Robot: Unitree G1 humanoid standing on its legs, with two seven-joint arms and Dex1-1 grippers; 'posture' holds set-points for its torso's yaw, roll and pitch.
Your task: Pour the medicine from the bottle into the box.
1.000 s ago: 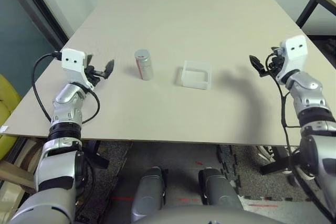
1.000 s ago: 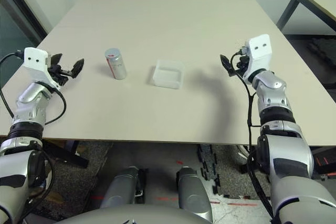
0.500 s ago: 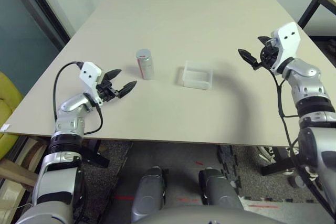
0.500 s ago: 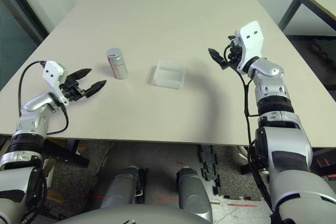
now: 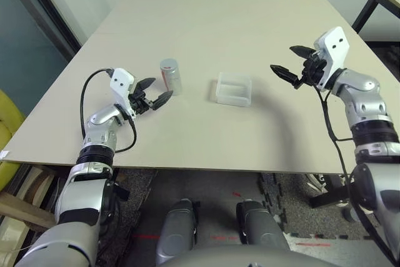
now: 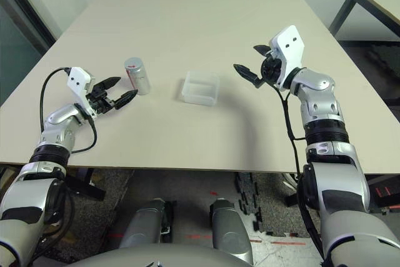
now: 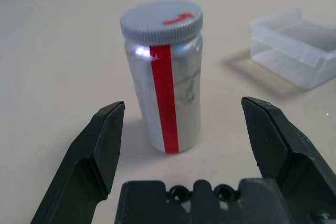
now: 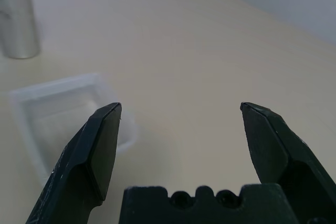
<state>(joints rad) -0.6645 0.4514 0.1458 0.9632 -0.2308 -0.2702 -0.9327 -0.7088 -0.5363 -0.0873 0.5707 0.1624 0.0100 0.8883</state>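
Left wrist view, bottle (image 7: 164, 77) upright, ahead of open left end effector (image 7: 181, 124)

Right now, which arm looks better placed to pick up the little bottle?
The left. Its pincer is open and right beside the upright bottle, aimed at it. The right pincer hangs open beyond the box, farther away.
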